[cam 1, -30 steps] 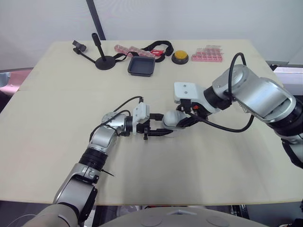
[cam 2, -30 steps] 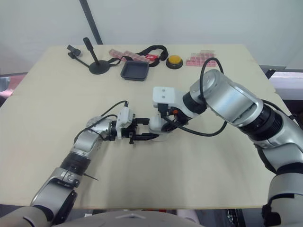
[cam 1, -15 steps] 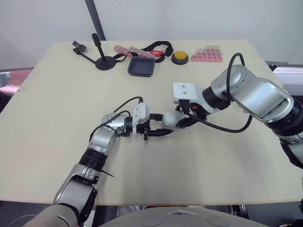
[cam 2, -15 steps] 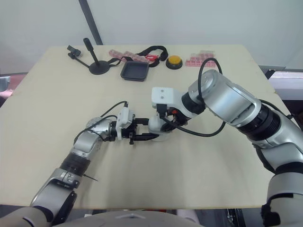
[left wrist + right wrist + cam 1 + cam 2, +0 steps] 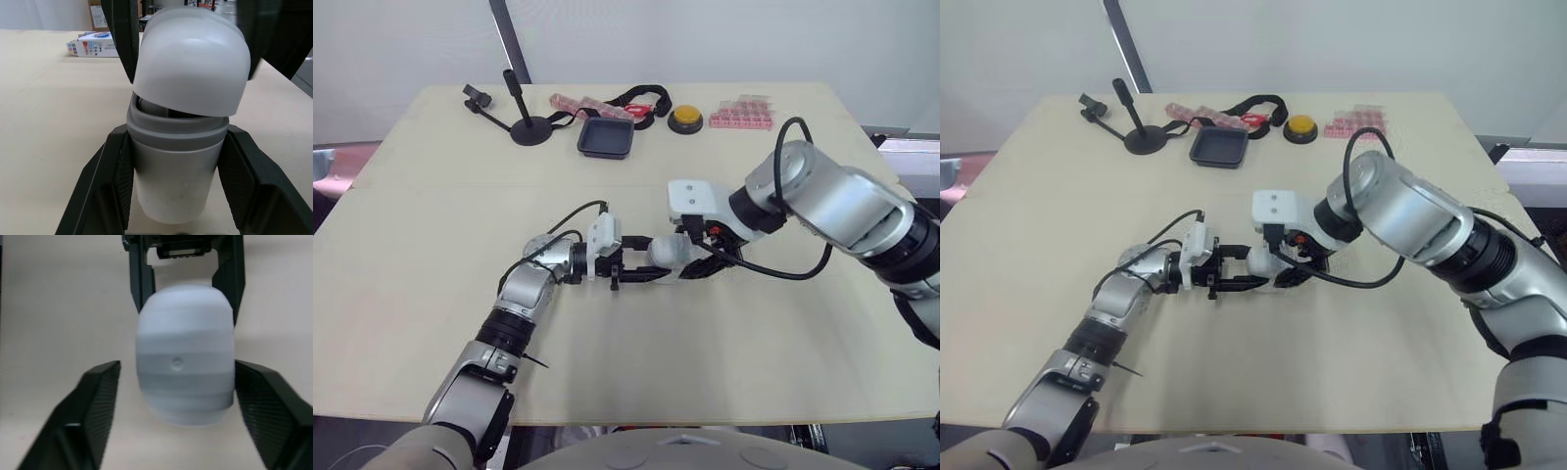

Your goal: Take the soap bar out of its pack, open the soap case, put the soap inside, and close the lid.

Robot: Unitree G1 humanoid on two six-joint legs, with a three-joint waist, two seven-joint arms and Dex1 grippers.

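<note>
Two grippers meet at the middle of your table, nose to nose over the soap case. Your left gripper is clamped on the case's grey lower half, one black finger pressed to each side. The frosted white lid sits tilted above the base, with a dark slit open along one edge. Your right gripper comes in from the opposite side with its fingers spread wide to flank the lid. One finger stands clear of it. You cannot tell whether the other touches.

The slit is too narrow and dark to show whether a soap bar lies inside. In the head views the right wrist block and the left fingers cover most of the case. In the left wrist view, a small printed carton lies on the table well behind the case, and its print is too small to read.

The table is pale beige wood with a seam running across it. Along its far edge, left to right, you have a black stand, pink packets, a dark square tray, a black strap, a yellow button and a pink compartment box. A plain pale wall rises behind the table, with a dark pole leaning across it.
</note>
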